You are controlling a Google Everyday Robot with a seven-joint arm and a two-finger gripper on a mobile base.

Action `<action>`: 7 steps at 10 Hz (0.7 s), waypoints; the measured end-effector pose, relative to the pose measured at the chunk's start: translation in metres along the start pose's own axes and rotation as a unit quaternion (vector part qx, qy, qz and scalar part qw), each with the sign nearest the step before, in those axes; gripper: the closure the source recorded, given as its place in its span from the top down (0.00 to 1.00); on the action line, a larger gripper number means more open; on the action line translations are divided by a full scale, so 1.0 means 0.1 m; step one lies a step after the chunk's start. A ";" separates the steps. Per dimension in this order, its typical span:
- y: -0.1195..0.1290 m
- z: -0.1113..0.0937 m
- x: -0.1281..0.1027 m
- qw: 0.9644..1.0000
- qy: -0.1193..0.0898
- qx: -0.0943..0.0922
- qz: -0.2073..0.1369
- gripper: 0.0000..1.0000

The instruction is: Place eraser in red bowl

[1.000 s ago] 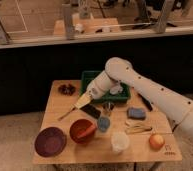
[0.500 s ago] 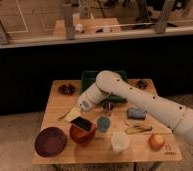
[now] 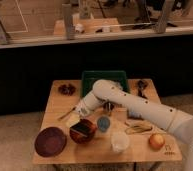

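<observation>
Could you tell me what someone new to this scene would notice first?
The big white arm sweeps from the right across the wooden table, its pincer low over the red bowl near the front left. The dark eraser sits at the bowl's mouth under the pincer. A maroon dish lies left of the bowl, a green bin behind.
</observation>
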 end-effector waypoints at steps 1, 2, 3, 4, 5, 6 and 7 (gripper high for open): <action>-0.01 0.04 0.01 1.000 0.003 -0.004 -0.002 0.57; -0.03 0.09 0.03 1.000 0.008 -0.009 -0.002 0.69; -0.04 0.11 0.04 1.000 0.011 -0.013 -0.001 0.77; -0.06 0.12 0.04 1.000 0.013 -0.016 0.000 0.80; -0.07 0.13 0.05 1.000 0.014 -0.019 0.002 0.80; -0.08 0.12 0.04 1.000 0.014 -0.022 0.004 0.80; -0.09 0.11 0.04 1.000 0.012 -0.027 0.009 0.80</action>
